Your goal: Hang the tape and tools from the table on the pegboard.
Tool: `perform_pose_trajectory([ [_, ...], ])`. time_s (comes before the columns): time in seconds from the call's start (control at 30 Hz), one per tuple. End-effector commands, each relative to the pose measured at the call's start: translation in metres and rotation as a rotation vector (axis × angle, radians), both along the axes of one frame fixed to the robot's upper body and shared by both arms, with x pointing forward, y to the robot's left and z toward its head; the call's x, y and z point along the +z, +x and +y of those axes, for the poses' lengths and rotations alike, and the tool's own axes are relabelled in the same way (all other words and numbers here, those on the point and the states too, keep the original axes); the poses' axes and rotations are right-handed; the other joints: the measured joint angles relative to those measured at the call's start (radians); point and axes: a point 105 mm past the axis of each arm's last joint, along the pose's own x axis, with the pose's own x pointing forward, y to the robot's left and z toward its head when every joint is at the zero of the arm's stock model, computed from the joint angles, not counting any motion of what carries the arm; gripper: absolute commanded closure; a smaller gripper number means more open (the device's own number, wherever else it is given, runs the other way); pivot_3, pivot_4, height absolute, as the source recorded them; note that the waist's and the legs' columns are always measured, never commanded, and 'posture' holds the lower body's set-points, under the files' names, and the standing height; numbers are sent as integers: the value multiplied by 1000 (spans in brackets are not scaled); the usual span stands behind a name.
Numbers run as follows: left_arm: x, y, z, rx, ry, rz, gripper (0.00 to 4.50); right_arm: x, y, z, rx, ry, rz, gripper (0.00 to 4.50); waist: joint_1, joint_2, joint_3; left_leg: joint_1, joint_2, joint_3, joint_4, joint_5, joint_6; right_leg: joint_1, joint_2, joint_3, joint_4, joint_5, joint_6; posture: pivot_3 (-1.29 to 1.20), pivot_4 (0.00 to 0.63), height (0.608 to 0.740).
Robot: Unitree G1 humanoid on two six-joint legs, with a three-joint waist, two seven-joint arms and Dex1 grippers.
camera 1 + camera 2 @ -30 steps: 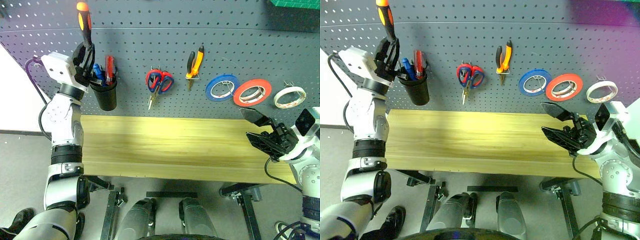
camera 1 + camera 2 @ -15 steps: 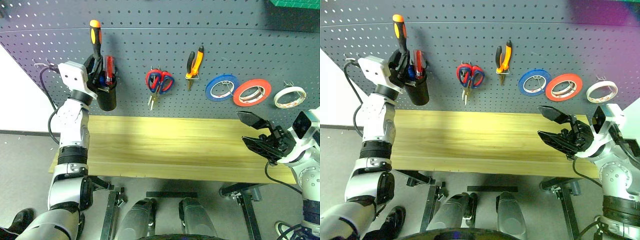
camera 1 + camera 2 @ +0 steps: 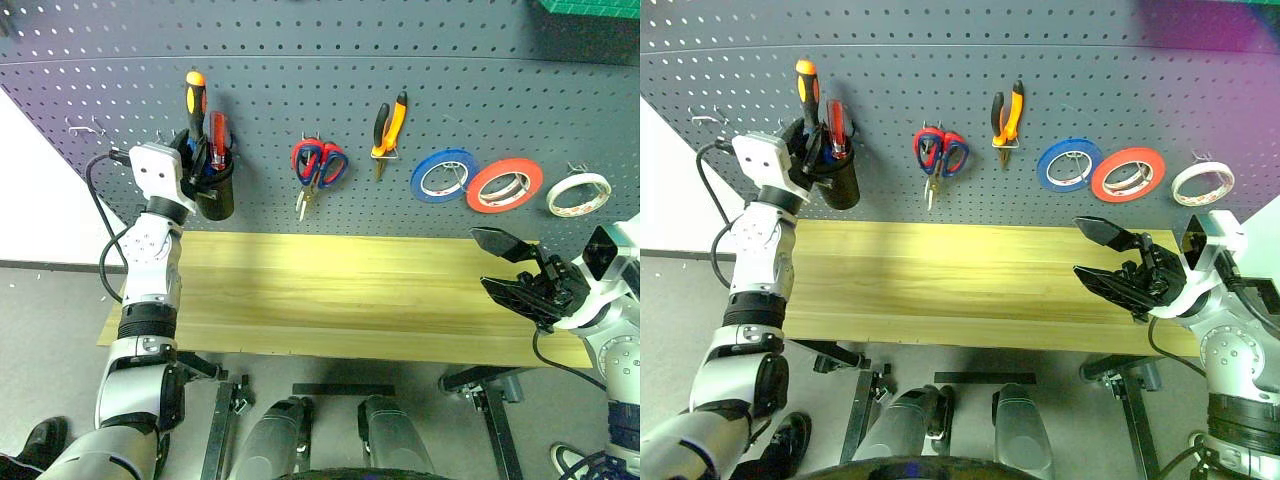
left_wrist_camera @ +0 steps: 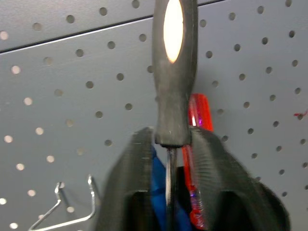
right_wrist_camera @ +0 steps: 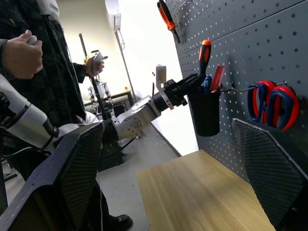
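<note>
From the head cameras I am seeing the left gripper (image 3: 185,150) at the black cup (image 3: 215,193) hanging on the pegboard (image 3: 300,90), the screwdriver (image 3: 195,105) standing upright in the cup between its fingers. Pliers (image 3: 390,125), red-looped scissors (image 3: 318,165), the blue, red-orange and whitish tape (image 3: 578,193) rolls are hanging along the board; the table (image 3: 340,295) is lying below. The right gripper (image 3: 505,265) is hovering over the table's right end, fingers spread wide.

In the left wrist view the fingers (image 4: 137,173) are flanking the handle's base; whether they are gripping it I cannot tell.

In the right wrist view a person (image 5: 33,72) is standing behind the left arm.
</note>
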Motion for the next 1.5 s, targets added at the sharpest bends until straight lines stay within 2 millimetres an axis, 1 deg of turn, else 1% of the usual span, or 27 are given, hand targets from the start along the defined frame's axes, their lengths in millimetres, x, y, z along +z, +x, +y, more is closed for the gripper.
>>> perform_pose_trajectory([
  [0.03,1,-3,6,3,-17,-9,1792,5,-1,-1,3,-13,-26,0,0,0,0,0,0,0,0,0,0,0,0,0,0,0,0,-155,139,740],
  [0.07,2,-3,7,0,-22,-14,1364,5,-1,0,3,-16,-27,0,0,0,0,0,0,0,0,0,0,0,0,0,0,0,0,-157,141,740],
  [0.2,8,-4,9,-3,-38,-34,120,5,0,0,5,-18,-25,0,0,0,0,0,0,0,0,0,0,0,0,0,0,0,0,-152,141,740],
  [0.23,9,-4,8,-5,-39,-41,51,5,0,0,5,-16,-25,0,0,0,0,0,0,0,0,0,0,0,0,0,0,0,0,-152,142,740],
  [0.3,15,-6,7,-10,-57,-63,51,5,1,-1,1,-16,-22,0,0,0,0,0,0,0,0,0,0,0,0,0,0,0,0,-149,143,740],
  [0.37,27,-7,4,-16,-62,-99,51,4,2,-1,0,-14,-18,0,0,0,0,0,0,0,0,0,0,0,0,0,0,0,0,-147,144,740],
  [0.4,36,-10,-1,-26,-52,-132,51,3,2,-1,1,-15,-17,0,0,0,0,0,0,0,0,0,0,0,0,0,0,0,0,-146,144,740],
  [0.53,57,-16,-17,-69,-28,-198,51,4,2,-1,4,-12,-21,0,1,0,0,0,0,0,0,0,0,0,0,0,0,0,0,-143,140,740],
  [0.67,84,-27,-34,-108,12,-282,51,3,4,0,11,-14,-23,0,1,0,0,0,0,0,0,0,0,0,0,0,0,0,0,-138,139,740],
  [0.73,90,-31,-42,-135,44,-300,51,3,5,0,9,-11,-24,0,1,0,0,0,0,0,0,0,0,0,0,0,0,0,0,-132,136,740],
  [0.77,90,-32,-45,-145,58,-300,51,2,6,0,9,-10,-24,0,1,0,0,0,0,0,0,0,0,0,0,0,0,0,0,-132,136,740],
  [0.8,89,-33,-53,-182,60,-291,51,2,7,0,9,-10,-24,0,1,0,0,0,0,0,0,0,0,0,0,0,0,0,0,-131,134,740],
  [0.93,79,-44,-88,-357,113,-254,51,2,9,1,10,-4,-28,0,1,0,0,0,0,0,0,0,0,0,0,0,0,0,0,-128,125,740],
  [1.0,68,-47,-103,-417,162,-220,51,-1,9,2,17,-16,-25,0,1,0,-1,0,0,0,0,0,0,0,0,0,0,0,0,-126,109,740],
  [1.1,44,-48,-119,-519,177,-117,51,-4,13,2,12,-17,-25,0,1,2,-8,0,0,0,0,0,0,0,0,0,0,0,0,-128,92,740],
  [1.13,36,-49,-122,-529,215,-97,51,-5,14,1,8,-17,-26,0,0,2,-11,0,0,0,0,0,0,0,0,0,0,0,0,-130,82,740],
  [1.17,32,-50,-125,-551,208,-76,51,-7,15,0,5,-22,-23,0,0,2,-14,0,0,0,0,0,0,0,0,0,0,0,0,-130,77,740],
  [1.2,27,-50,-127,-584,170,-35,51,-11,16,0,5,-32,-19,0,-1,2,-18,0,0,0,0,0,0,0,0,0,0,0,0,-128,69,740],
  [1.23,19,-51,-130,-612,192,-1,51,-16,16,0,6,-51,-9,0,0,2,-21,0,0,0,0,0,0,0,1,0,0,0,0,-129,65,740],
  [1.27,13,-54,-133,-641,210,24,51,-20,16,-1,3,-67,-6,0,0,2,-26,0,0,0,0,0,0,1,1,0,0,0,0,-129,65,740],
  [1.3,4,-54,-132,-684,163,94,51,-22,17,-2,-2,-61,-4,0,0,3,-30,0,0,0,0,0,0,1,1,0,0,0,0,-128,52,740],
  [1.33,-4,-52,-129,-707,128,157,51,-23,18,-4,-6,-56,-5,0,0,4,-35,1,0,0,0,0,0,1,1,0,0,0,0,-128,52,740],
  [1.37,-11,-50,-125,-713,111,207,51,-24,19,-5,-11,-57,-5,0,0,4,-40,1,0,0,0,0,0,1,1,0,0,0,0,-130,43,740],
  [1.4,-27,-47,-118,-724,55,319,51,-29,20,-6,-14,-75,2,0,-1,4,-46,1,0,0,0,0,0,1,1,0,0,0,0,-133,36,740],
  [1.43,-40,-46,-113,-723,59,389,51,-33,20,-7,-16,-92,10,0,-1,4,-53,1,0,0,0,0,0,1,1,0,0,0,0,-133,33,740],
  [1.47,-48,-49,-110,-714,114,406,51,-37,21,-7,-22,-107,16,0,-3,5,-59,2,0,0,0,0,0,1,1,0,0,0,0,-135,31,740],
  [1.5,-58,-54,-108,-728,131,448,51,-39,22,-8,-28,-111,19,0,-6,5,-63,3,0,0,-1,0,-1,1,1,0,0,0,0,-136,29,740],
])
